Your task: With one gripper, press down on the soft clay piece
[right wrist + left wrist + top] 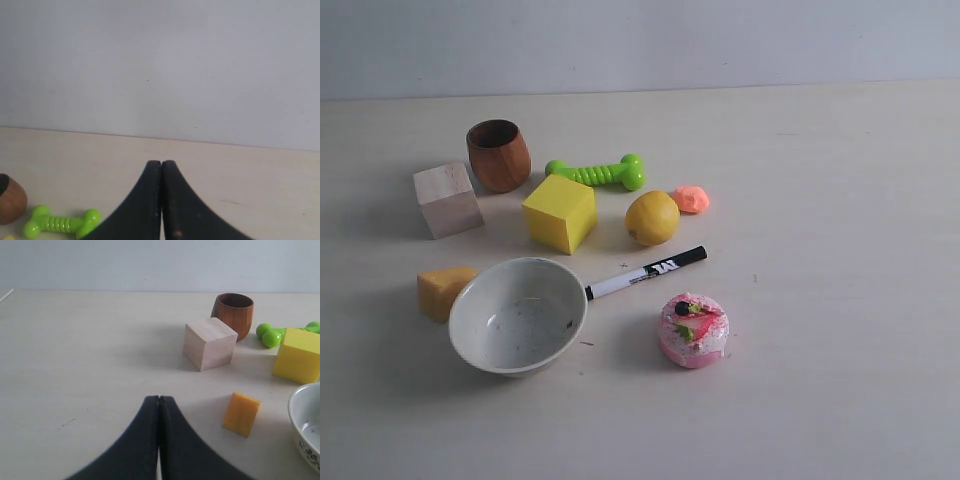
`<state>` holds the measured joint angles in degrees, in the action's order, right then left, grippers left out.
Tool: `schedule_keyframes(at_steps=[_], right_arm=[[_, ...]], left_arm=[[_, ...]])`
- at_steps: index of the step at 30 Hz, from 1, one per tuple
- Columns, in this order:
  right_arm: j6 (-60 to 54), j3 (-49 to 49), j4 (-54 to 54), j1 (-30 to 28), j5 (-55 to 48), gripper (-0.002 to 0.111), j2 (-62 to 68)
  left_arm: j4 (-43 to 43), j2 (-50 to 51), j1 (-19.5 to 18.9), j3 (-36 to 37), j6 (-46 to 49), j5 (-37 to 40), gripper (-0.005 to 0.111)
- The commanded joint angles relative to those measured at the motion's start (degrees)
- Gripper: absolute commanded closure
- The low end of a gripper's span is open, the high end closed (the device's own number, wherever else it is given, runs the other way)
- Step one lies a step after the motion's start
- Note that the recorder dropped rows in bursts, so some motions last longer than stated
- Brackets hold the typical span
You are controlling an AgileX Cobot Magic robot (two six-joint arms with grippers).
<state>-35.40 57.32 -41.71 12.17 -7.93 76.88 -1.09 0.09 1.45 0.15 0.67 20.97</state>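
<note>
Target was the small salmon-orange faceted lump of soft clay (691, 199), which lay just beside the round yellow lemon (652, 217), at its two o'clock. I judged it light and easily dented: press squarely on top, no grasp needed. Left gripper (159, 407) and right gripper (161, 172) were clenched on nothing. White speckled ceramic bowl (510, 335) sat empty; brown wooden cup (498, 155) showed no contents.

Clay piece (691, 199) just beside lemon (652, 217)
</note>
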Motion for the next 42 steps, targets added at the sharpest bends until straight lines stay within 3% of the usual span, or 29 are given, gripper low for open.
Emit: schedule_keyframes(at_steps=[1, 14, 19, 33, 42], right_arm=[[0.1, 0.6, -2.5, 0.2, 0.9, 0.108, 0.0], [-4.2, 0.6, -5.9, 0.2, 7.3, 0.108, 3.9], [1.3, 1.1, -7.7, 0.2, 9.8, 0.108, 8.9], [-0.4, 18.1, -3.9, 0.2, -16.4, 0.108, 28.7], [5.3, 25.8, 6.5, 0.2, -24.4, 0.108, 36.3]], left_arm=[[-0.2, -0.1, 0.3, -0.1, 0.0, -0.6, 0.107], [-0.2, -0.1, 0.3, -0.1, 0.0, -0.6, 0.107], [-0.2, -0.1, 0.3, -0.1, 0.0, -0.6, 0.107], [-0.2, -0.1, 0.3, -0.1, 0.0, -0.6, 0.107], [-0.2, -0.1, 0.3, -0.1, 0.0, -0.6, 0.107]])
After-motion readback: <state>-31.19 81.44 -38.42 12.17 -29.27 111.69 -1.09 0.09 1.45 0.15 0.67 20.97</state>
